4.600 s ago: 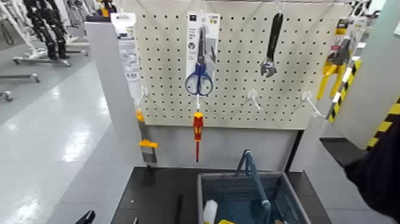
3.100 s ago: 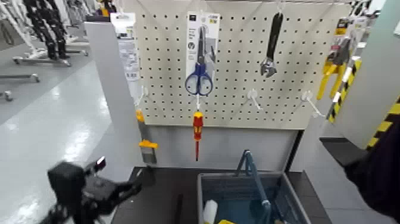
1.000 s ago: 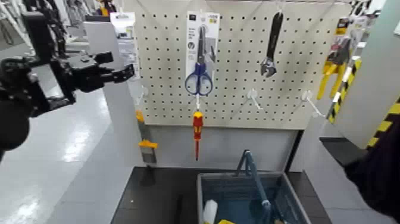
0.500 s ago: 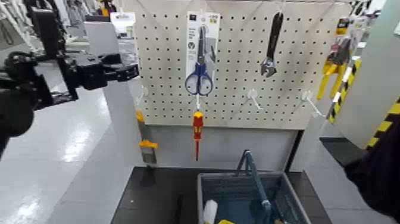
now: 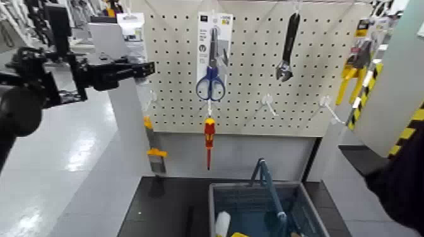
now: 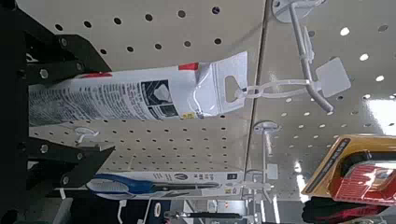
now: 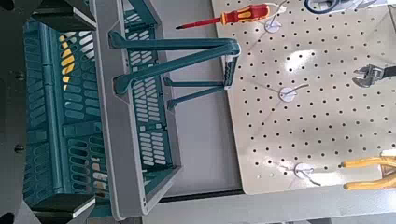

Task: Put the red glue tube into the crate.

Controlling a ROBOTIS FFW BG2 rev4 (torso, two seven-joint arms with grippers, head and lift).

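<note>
- Pegboard (image 5: pixel 252 82), pale and perforated. Its lower edge runs above the bench. Open board lies between the scissors and the wrench.
- Bench (image 5: pixel 165 198), dark. Its left part extends beyond the crate's left wall.
- Crate (image 5: pixel 255 186), grey-rimmed, on the bench, handle (image 5: pixel 271 192) raised. Contents in the head view: a white item (image 5: pixel 222 224) and a yellow item (image 5: pixel 239 234), near the left wall. The right wrist view adds the slotted blue-green sides.
- Left gripper (image 5: pixel 153 69), at the pegboard's left edge, with open room between it and the scissors. Fingers parted around the tube, one on either side; a gap shows between the tube and one of them.
- Right gripper (image 7: pixel 63 110), at the crate, outside the head view. Fingers spread, nothing between them.
- Glue tube (image 6: pixel 140 93), white with red marks, outside the crate, its header on a white hook (image 6: pixel 304 56). The left wrist view shows its printed back and holed header; the head view has it largely hidden by the left gripper.
- Scissors (image 5: pixel 211 82), blue-handled, on a white card.
- Wrench (image 5: pixel 287 53), black-handled, hanging.
- Screwdriver (image 5: pixel 209 135), red and yellow, hanging below the scissors.
</note>
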